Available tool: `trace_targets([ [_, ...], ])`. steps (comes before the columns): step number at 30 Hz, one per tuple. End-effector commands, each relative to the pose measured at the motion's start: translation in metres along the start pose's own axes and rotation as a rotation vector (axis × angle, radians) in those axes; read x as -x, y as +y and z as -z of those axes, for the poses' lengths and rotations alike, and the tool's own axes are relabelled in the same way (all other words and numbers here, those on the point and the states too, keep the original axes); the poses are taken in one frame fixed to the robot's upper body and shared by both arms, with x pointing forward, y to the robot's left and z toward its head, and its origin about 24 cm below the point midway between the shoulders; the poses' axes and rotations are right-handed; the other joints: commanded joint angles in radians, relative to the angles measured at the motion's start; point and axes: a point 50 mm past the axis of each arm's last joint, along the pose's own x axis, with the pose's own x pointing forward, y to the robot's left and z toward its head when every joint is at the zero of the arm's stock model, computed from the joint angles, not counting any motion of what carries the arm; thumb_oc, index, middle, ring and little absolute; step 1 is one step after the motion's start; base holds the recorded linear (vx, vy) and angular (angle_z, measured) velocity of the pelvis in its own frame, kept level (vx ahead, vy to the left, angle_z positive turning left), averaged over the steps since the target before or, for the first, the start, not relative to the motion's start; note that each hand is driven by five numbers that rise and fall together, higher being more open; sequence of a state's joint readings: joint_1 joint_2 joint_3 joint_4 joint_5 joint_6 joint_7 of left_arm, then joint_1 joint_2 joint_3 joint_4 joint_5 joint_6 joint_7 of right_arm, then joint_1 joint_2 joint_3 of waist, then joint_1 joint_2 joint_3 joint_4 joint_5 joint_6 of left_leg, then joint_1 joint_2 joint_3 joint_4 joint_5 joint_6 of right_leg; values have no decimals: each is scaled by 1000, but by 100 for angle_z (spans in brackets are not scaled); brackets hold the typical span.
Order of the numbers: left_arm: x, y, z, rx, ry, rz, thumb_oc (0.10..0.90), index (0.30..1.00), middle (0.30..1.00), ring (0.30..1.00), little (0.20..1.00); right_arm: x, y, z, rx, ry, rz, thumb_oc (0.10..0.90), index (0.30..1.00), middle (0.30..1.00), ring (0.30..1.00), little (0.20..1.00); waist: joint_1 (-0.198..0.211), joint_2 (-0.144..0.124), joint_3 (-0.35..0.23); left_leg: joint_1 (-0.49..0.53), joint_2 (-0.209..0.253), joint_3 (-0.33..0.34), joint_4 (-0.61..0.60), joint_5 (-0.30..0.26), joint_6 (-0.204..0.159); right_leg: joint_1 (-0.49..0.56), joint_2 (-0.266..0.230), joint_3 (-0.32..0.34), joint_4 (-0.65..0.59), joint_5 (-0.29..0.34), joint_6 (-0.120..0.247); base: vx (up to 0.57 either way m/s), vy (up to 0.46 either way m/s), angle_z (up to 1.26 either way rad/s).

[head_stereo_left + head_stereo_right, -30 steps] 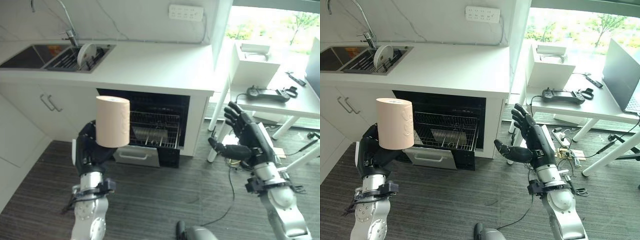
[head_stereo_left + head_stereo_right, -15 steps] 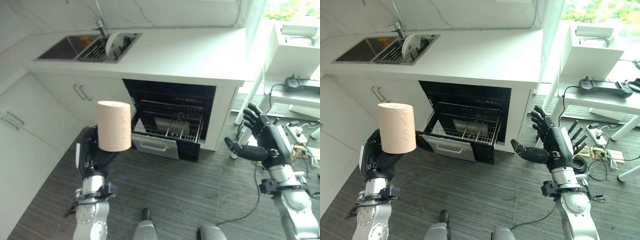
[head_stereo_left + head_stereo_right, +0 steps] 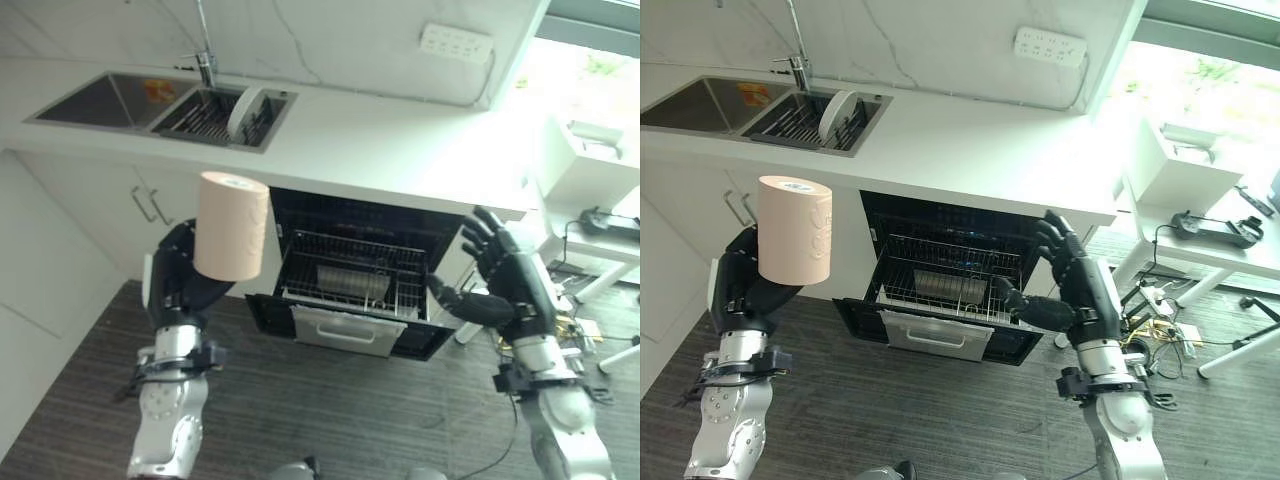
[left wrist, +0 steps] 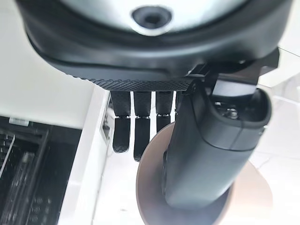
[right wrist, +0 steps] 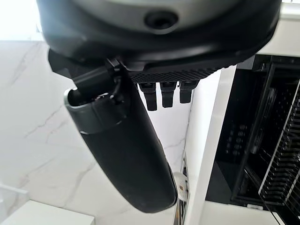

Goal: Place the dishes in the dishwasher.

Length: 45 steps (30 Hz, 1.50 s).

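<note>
We record the sink (image 3: 110,100) at the far left of the white counter (image 3: 970,140), with 1 white plate (image 3: 836,112) standing on edge in its rack. The left hand (image 3: 178,285) is clamped round a tall peach cup (image 3: 232,226), held upright in front of the cabinets. The left wrist view adds the thumb hooked inside the cup's mouth. Under the counter the dishwasher (image 3: 355,270) stands open, its wire rack (image 3: 950,285) pulled out. The right hand (image 3: 1072,285) is beside it, fingers spread apart, holding nothing.
</note>
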<state>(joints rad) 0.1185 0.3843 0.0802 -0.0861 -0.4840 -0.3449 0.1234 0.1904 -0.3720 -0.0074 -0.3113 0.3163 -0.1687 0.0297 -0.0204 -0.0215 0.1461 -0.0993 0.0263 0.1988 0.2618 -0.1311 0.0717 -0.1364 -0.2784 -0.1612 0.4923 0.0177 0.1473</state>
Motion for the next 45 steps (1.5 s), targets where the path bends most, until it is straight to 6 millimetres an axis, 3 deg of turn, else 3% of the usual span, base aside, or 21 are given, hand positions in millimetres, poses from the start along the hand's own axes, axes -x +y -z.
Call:
trace_targets([
  [1,-16,-16,-51,-45,-276,96,400,300,300,300,300,-15,-13,-42,73,-238,-11,800,900,900,900,900,15,-2,-63,-46,46,-79,38,12,-90,75,53,-120,-192,43,-14,113,-135,-72],
  [3,-17,-15,-52,-40,-278,90,400,300,300,300,300,-16,-15,-43,71,-243,-14,800,900,900,900,900,10,-21,-58,-31,42,-63,38,-6,-98,-1,40,-101,-192,-9,-12,158,-153,-79],
  [8,-18,-26,-48,-34,-274,115,400,300,300,300,300,-20,-11,-42,69,-246,-10,800,900,900,900,900,-47,-40,-65,15,11,-109,38,-75,-82,-146,74,69,-192,31,7,249,-220,-2],
  [10,-17,-26,-48,-29,-272,107,400,300,300,300,300,-20,-13,-42,78,-243,-12,800,900,900,900,900,-44,-40,-73,27,23,-99,38,-83,-83,-136,74,38,-192,16,10,200,-317,67],
  [14,-18,-25,-47,24,-258,91,400,300,300,300,300,-26,-14,-46,65,-247,-9,800,900,900,900,900,-45,-32,-90,50,48,-99,38,-81,-99,-105,114,44,-192,-17,-10,178,-251,21],
  [16,-18,-27,-48,40,-264,104,400,300,300,300,300,-28,-15,-46,73,-246,-4,800,900,900,900,900,-45,-26,-92,66,64,-94,38,-62,-114,-87,135,45,-192,-30,-26,154,-206,-5],
  [19,-15,-29,-48,100,-268,113,400,300,300,300,300,-26,-19,-46,88,-238,6,800,900,900,900,900,-45,-18,-84,91,89,-73,38,41,-136,-65,166,45,-192,-53,-53,143,-218,-4],
  [20,-12,-30,-45,163,-255,132,400,300,300,300,300,-24,-21,-45,109,-238,13,800,900,900,900,900,-45,-32,-73,123,101,-39,38,161,-154,-42,166,45,-192,-68,-79,182,-304,-5],
  [21,-9,-30,-44,168,-259,142,400,300,300,300,300,-22,-23,-45,110,-240,15,800,900,900,900,900,-41,-43,-62,124,90,-35,64,208,-157,-28,163,48,-192,-74,-93,180,-304,7],
  [23,-5,-29,-44,149,-273,149,400,300,300,300,300,-20,-26,-44,112,-238,18,800,900,900,900,900,-34,-48,-44,69,76,-44,150,215,-152,-8,168,56,-192,-83,-105,96,-117,12],
  [25,-3,-26,-45,137,-280,138,400,300,300,300,300,-19,-27,-43,114,-234,23,800,900,900,900,900,-24,-43,-32,30,71,-40,122,204,-143,8,172,61,-192,-92,-102,149,43,-6],
  [26,-1,-22,-45,143,-276,127,400,300,300,300,300,-20,-27,-42,116,-230,24,800,900,900,900,900,-19,-30,-28,31,80,-26,38,196,-138,17,177,61,-192,-103,-94,189,164,-9],
  [29,0,-20,-44,143,-269,120,400,300,300,300,300,-20,-26,-43,128,-227,21,800,900,900,900,900,-15,15,-21,-68,140,-51,38,129,-150,32,204,56,-192,-124,-79,153,239,-1],
  [33,4,-19,-41,143,-261,107,400,300,300,300,300,-18,-28,-44,136,-223,15,800,900,900,900,900,7,42,-26,-175,158,-180,38,176,-186,60,224,81,-192,-155,-77,193,213,20],
  [34,5,-18,-40,144,-259,101,400,300,300,300,300,-18,-29,-44,136,-221,12,800,900,900,900,900,11,46,-26,-187,166,-186,38,186,-192,68,226,84,-192,-163,-78,229,243,-31],
  [39,2,-12,-41,146,-258,83,400,300,300,300,300,-14,-33,-44,138,-205,9,800,900,900,900,900,9,37,-46,-158,167,-124,38,112,-180,103,137,50,-192,-164,-30,235,336,-47],
  [43,-10,-19,-48,115,-281,120,400,300,300,300,300,-11,-33,-45,117,-208,45,800,900,900,900,900,11,8,-61,-138,114,-107,38,77,-147,118,65,35,-192,-134,17,199,279,-15],
  [45,-12,-21,-49,115,-286,129,400,300,300,300,300,-11,-33,-45,114,-207,57,800,900,900,900,900,16,0,-62,-135,98,-108,38,71,-134,123,47,25,-192,-126,23,132,225,2],
])
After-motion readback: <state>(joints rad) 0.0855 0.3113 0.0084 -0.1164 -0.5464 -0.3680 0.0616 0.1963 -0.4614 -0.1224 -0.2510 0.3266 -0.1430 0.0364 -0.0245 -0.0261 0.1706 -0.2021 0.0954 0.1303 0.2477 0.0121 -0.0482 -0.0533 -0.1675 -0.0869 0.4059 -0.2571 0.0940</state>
